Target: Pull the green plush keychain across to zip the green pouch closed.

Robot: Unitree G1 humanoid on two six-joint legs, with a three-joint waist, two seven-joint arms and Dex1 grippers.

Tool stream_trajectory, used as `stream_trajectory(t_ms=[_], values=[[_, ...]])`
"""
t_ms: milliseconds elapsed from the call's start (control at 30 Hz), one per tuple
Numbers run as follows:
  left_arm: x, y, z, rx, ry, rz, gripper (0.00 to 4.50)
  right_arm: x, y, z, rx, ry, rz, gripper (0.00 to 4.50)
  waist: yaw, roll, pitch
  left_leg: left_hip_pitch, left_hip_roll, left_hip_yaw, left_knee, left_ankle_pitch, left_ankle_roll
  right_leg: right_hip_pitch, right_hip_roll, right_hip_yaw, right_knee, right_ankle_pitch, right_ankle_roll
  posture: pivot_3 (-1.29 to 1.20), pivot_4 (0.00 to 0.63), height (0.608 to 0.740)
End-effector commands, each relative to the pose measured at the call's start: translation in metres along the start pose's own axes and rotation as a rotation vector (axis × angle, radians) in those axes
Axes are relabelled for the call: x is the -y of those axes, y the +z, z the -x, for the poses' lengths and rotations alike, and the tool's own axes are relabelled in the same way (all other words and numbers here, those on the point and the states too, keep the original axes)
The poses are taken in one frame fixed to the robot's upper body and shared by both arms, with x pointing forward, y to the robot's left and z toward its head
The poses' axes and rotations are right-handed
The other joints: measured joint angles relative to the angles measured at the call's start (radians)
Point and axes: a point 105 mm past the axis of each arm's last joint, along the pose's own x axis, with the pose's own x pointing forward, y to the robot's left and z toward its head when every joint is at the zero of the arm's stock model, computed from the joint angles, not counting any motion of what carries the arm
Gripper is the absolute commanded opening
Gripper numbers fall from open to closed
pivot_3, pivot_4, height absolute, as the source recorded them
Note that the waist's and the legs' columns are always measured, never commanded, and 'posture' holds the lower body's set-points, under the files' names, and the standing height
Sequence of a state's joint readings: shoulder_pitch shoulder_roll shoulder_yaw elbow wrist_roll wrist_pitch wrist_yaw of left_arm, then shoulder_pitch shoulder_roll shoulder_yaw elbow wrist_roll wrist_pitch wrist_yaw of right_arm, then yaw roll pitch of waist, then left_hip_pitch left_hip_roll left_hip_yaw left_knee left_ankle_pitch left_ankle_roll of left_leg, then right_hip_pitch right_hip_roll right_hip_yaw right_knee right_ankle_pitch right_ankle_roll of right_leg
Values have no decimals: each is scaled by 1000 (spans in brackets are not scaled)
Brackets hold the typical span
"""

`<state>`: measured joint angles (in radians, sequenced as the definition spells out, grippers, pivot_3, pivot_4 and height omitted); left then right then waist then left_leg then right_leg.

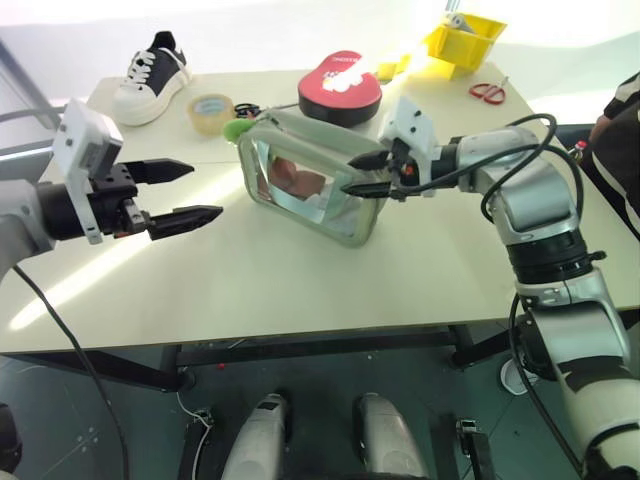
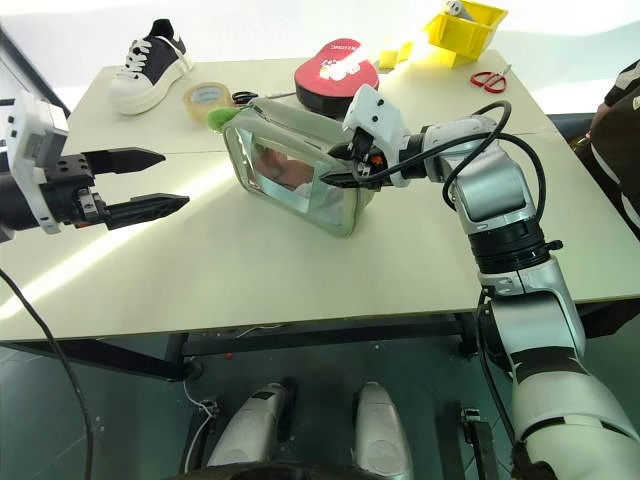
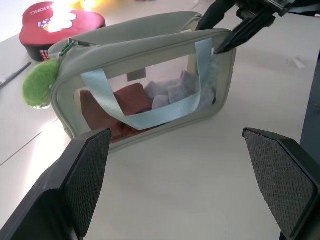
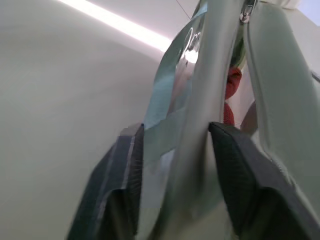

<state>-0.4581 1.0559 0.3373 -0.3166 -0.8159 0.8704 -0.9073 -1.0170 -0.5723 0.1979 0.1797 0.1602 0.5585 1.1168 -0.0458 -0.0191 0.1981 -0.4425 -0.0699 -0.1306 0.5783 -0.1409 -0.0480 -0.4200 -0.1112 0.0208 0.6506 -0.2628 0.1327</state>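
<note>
Pouch (image 1: 305, 185) first: the pale green pouch stands on the bench (image 1: 300, 290) with its zip running along the top, and it serves as the landmark. The green plush keychain (image 3: 37, 85) hangs at the pouch's left end, near the roll of tape (image 1: 211, 108), so the zip looks unclosed. At the pouch's right end the right pincer (image 4: 175, 165) is narrowed on the wall and strap there, fabric pressed between its two fingers. The left pincer (image 1: 190, 192) hovers to the left of the pouch, well apart from it, fingers spread wide and empty. My worry is the hold at the right end: if that pinch is shallow or only on the strap, the pouch may slide or tip towards the pull. The keychain is small and fuzzy, so the left pincer could close beside it or let it slip.
</note>
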Motion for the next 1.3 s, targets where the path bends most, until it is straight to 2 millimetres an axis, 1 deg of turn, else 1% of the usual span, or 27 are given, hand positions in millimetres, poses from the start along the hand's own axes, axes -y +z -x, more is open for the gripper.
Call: stream_trajectory(t_ms=[33,133,167,233,300,367,467,633,733,800,833,933,1000,1067,1133,1233,1300], values=[[0,12,5,15,13,-50,4500,1,16,1,42,-10,70,55,0,0,0,0,0,0,0,0,0,0,0,0,0,0,0,0,150,740],[0,12,4,16,10,-49,4500,-2,17,0,36,23,182,21,0,0,0,0,0,0,0,0,0,0,0,0,0,0,0,0,150,740],[-1,12,4,16,9,-51,4500,-3,20,0,56,42,258,21,0,0,0,0,0,0,0,0,0,0,0,0,0,0,0,0,150,740],[-2,12,4,14,9,-52,4500,-8,27,5,114,113,350,21,-1,0,0,0,0,0,0,0,0,0,0,0,0,0,0,0,150,740],[-3,12,5,13,10,-54,4500,-4,26,12,116,150,411,21,-1,0,0,0,0,1,0,0,0,0,0,0,0,0,0,0,150,740],[-3,13,6,12,12,-56,4500,1,26,16,116,167,432,21,-1,0,0,0,0,1,0,0,0,0,0,0,0,0,0,0,150,740],[-4,12,8,8,16,-58,4500,7,28,16,129,164,433,21,-2,0,0,0,0,1,0,0,0,0,1,0,0,0,0,0,150,740],[-4,12,7,13,19,-57,4500,5,16,11,145,176,406,21,-2,0,0,0,0,0,0,0,0,0,1,0,0,0,0,0,150,740],[-4,12,8,9,16,-59,4500,13,17,12,168,141,393,21,-5,0,0,0,0,0,0,0,0,0,1,0,0,0,0,0,150,740],[-5,13,8,10,17,-61,4500,18,20,17,195,114,385,21,-4,0,0,0,0,0,0,0,0,0,1,0,0,0,0,0,150,740],[-6,13,7,11,17,-61,4500,19,19,19,194,111,387,21,-3,0,0,0,0,0,0,0,0,0,1,0,0,0,0,0,150,740],[-5,12,4,11,10,-63,4500,10,14,17,215,129,405,21,-2,0,0,0,0,0,0,0,0,0,1,0,0,0,0,0,150,740],[-4,13,4,9,2,-66,4500,-1,18,15,262,167,422,21,-2,0,0,0,0,0,0,0,0,0,1,0,0,0,0,0,150,740],[-5,15,6,7,1,-69,4500,-14,20,12,268,214,488,21,-3,0,0,0,0,0,0,0,0,0,1,0,0,0,0,0,150,740],[-6,16,7,9,3,-71,4500,-24,22,10,282,248,500,21,-3,0,0,0,0,0,0,0,0,0,1,0,1,0,0,0,150,740],[-5,17,5,13,1,-73,4500,-31,27,8,314,264,489,21,-3,0,0,0,1,0,0,0,0,0,1,0,1,0,0,0,150,740],[-3,15,3,11,-9,-71,4500,-31,23,5,300,257,486,21,-2,0,0,0,1,0,0,0,0,0,1,0,1,0,0,0,150,740]])
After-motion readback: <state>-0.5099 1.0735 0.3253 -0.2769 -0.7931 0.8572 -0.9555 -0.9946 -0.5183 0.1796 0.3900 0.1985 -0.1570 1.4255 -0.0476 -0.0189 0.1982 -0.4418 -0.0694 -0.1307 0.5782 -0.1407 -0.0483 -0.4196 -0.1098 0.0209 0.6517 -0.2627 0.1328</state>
